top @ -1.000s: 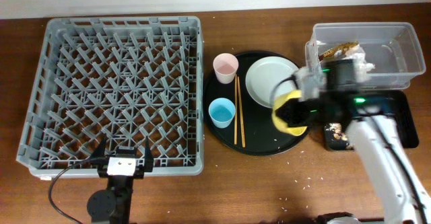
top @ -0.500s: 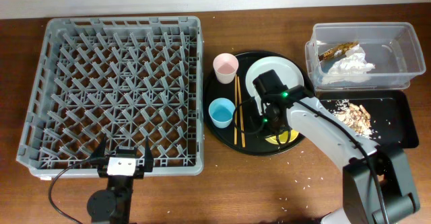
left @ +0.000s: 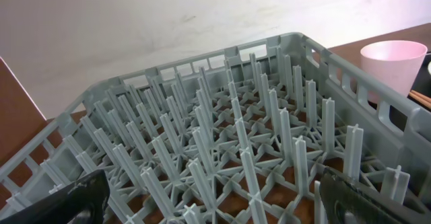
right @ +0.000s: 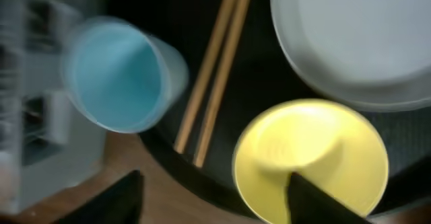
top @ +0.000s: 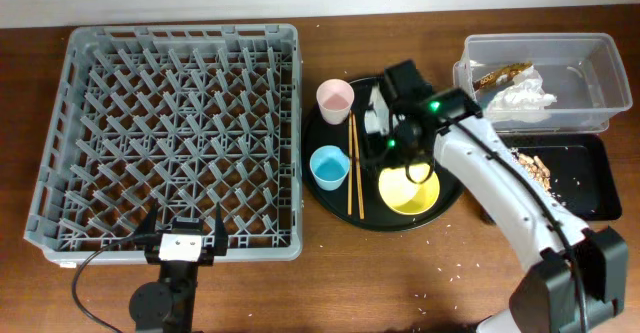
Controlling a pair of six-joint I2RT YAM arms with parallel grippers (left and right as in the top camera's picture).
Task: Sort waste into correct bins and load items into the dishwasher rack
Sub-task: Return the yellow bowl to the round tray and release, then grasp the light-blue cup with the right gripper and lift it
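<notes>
Wood table (top: 400,283): right gripper (right: 214,181) hung released, fingers spread, over the yellow bowl (top: 408,190), which sat upright on the round black tray (top: 385,220) beside the chopsticks (top: 354,168). Left gripper (top: 183,235) was spread too, empty, at the dishwasher rack (top: 170,123) edge.

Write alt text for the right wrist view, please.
A blurred look down past the open, empty gripper at a round black tray. On it are a yellow bowl, upright and nearest, a plate, a pair of chopsticks and a blue cup.
</notes>
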